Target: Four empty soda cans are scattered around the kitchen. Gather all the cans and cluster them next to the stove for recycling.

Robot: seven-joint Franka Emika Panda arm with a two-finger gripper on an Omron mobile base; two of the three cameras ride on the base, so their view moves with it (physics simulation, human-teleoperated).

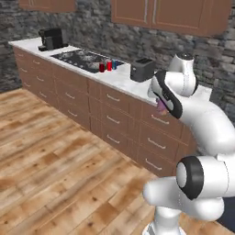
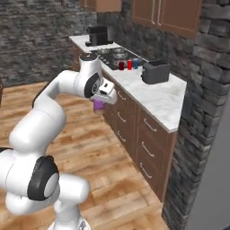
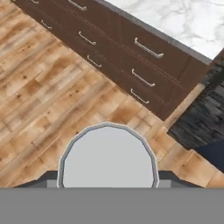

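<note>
End effector (image 2: 99, 106) grips purple can (image 2: 99, 106), apparently short of counter edge (image 2: 134, 101).

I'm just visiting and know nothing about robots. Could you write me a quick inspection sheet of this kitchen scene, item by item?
Surface: white-grey marble counter over brown drawers, bare at its near end.
Job's things: three cans stand close together beside the stove; a purple can hangs in the hand, its silver top facing the hand camera.
Clutter: a dark toaster near the cans; a black coffee machine beyond the stove.
Hand: the hand is shut on the purple can, over the floor in front of the drawers.
Cables: nothing seen.
Surroundings: grey stone walls, wood upper cabinets, plank floor.
</note>
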